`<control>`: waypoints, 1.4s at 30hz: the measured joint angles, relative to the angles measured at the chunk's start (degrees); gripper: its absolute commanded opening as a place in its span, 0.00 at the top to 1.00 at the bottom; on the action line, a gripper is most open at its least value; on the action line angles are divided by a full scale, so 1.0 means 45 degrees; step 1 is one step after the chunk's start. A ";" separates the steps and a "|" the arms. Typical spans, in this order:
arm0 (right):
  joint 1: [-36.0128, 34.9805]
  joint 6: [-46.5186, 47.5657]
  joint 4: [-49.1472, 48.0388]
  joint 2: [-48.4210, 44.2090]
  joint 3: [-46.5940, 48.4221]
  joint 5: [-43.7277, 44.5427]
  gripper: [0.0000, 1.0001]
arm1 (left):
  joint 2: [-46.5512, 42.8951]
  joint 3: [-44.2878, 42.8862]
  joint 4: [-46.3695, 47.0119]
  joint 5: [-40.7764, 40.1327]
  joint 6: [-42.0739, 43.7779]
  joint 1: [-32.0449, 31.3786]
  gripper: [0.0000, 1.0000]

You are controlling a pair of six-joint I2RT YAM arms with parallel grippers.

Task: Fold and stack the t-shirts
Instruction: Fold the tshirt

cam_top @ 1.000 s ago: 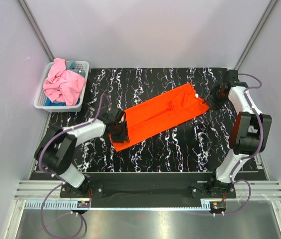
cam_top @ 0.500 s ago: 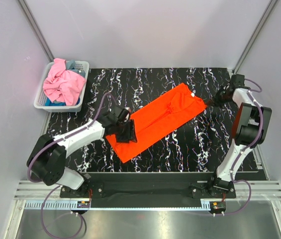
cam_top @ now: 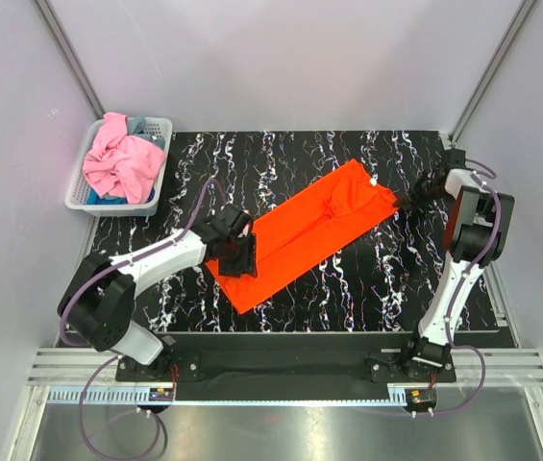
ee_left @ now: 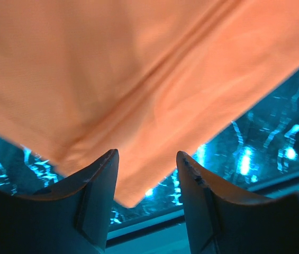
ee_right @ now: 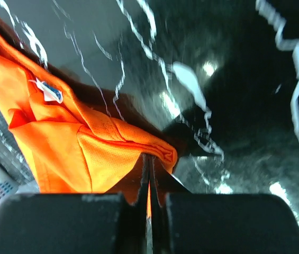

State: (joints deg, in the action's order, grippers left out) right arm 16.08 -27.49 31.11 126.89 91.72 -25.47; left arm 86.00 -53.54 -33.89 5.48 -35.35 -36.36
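The orange t-shirt point(cam_top: 309, 230) lies folded into a long strip running diagonally across the black marbled table point(cam_top: 367, 279). My left gripper point(cam_top: 239, 256) is over its near-left end. In the left wrist view it point(ee_left: 146, 159) is open, with the cloth's corner point(ee_left: 133, 185) showing between the spread fingers, not pinched. My right gripper point(cam_top: 408, 202) is at the strip's far-right corner. It point(ee_right: 150, 159) is shut on a bunched fold of the orange t-shirt point(ee_right: 85, 148). The pink t-shirt point(cam_top: 122, 158) and a blue-grey one point(cam_top: 137, 125) sit crumpled in the basket.
The white lattice basket point(cam_top: 160, 158) stands at the table's far-left corner, against the wall. A white label point(ee_right: 48, 91) shows on the orange cloth near the right gripper. Walls close in both sides, and the table's near edge point(cam_top: 300, 331) runs just beyond the left gripper.
The right gripper has shut on the shirt's far-right corner. The left gripper has opened wider and shifted slightly right along the near-left end, whose corner now lies a little further right.
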 measured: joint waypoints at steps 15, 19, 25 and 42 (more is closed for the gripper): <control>0.0010 0.1122 0.1384 0.2822 0.5236 0.0879 0.94 | -0.0306 -0.0967 -0.0724 -0.0855 0.0913 0.0185 0.45; 0.0010 0.1486 0.2045 0.4133 0.7699 0.0850 0.90 | 0.0219 -0.1229 -0.0083 0.0481 0.1438 0.0194 0.52; 0.0015 0.1613 0.2535 0.4386 0.8680 0.0797 0.75 | 0.1569 -0.1579 0.0505 0.2259 0.1953 0.0170 0.57; 0.0010 0.0884 0.2506 -0.3060 0.4211 0.0355 0.75 | 0.2642 -0.0719 0.1472 0.2045 0.1962 -0.0015 0.81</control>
State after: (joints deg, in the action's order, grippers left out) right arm 16.12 -23.51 42.39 113.12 110.67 -23.88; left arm 97.89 -56.77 -27.27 14.68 -26.52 -36.42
